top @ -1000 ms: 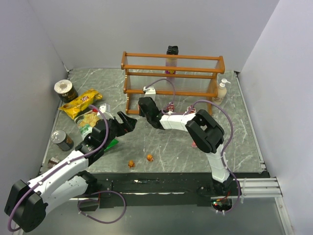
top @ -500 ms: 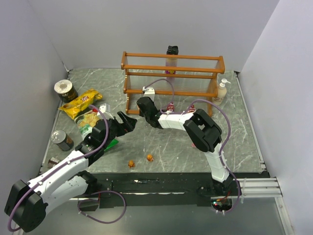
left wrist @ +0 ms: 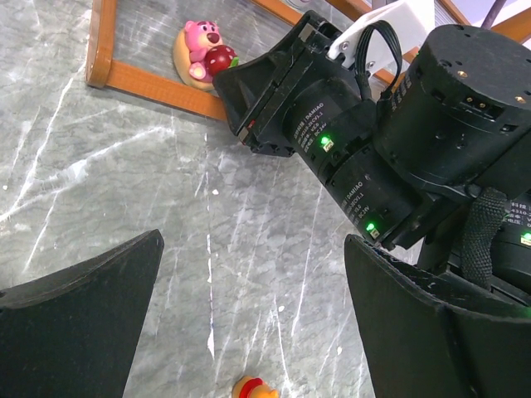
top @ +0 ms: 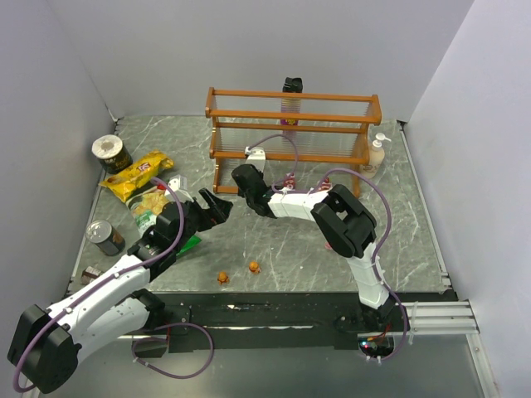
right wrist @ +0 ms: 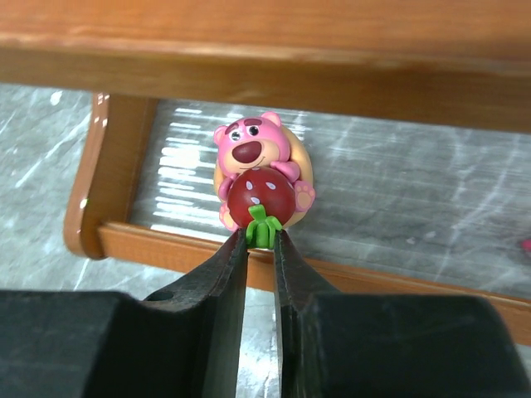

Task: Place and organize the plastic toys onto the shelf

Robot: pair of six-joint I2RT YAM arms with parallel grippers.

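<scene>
**Bear on the bottom tier, pinched by its stalk**

My right tool (right wrist: 260, 236) is clenched on the pink bear toy (right wrist: 257, 178). Its two tips nip only the green stalk (right wrist: 260, 225) under the red strawberry. The bear sits on the lowest clear tier of the shelf (right wrist: 249, 41), just behind the front rail (right wrist: 166, 249) and near the left end post, facing me. My left tool (left wrist: 253, 249) hangs released, jaws wide, above the tabletop (top: 290, 249) and well apart from the shelf. Two orange toys (top: 223, 277) lie near the tabletop's front edge.

I judge this to be a fresh grip to adjust the bear's place on the shelf. The hold is thin, so the bear could twist about its stalk. I'd check that its base lies flat on the slats, then part the tips gently with no sideways drag. After that I'd draw straight back over the rail, low enough to miss the tier above. A snag on the stalk would tip the bear forward off the tier.
</scene>
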